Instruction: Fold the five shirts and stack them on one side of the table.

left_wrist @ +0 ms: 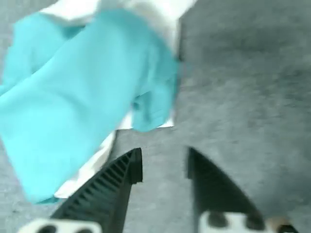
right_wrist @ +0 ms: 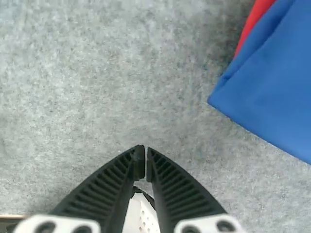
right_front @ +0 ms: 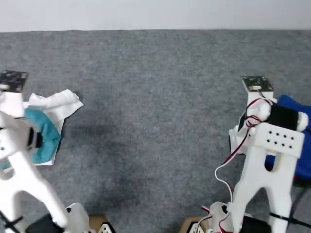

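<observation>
**Grippers empty beside the shirts**

We see the teal shirt (right_front: pixel 44 137) lying crumpled at one side of the grey table (right_front: pixel 155 97), on top of a white shirt (right_front: pixel 54 104) that sticks out beyond it. We find the left gripper (left_wrist: pixel 163 165) just beside the teal shirt's edge, over bare table. Its jaws stand clearly apart, and nothing is between them or touching them.

Far across the table from the teal shirt we see the right gripper (right_wrist: pixel 146 162), also over bare table. Its jaws are fully shut, with the tips touching, and they clamp nothing. On that same far side lies a blue shirt (right_wrist: pixel 272 92). A strip of red shirt (right_wrist: pixel 257 14) shows along its edge, though we cannot tell whether the red lies under it or beside it. Neither cloth touches the right gripper.
</observation>
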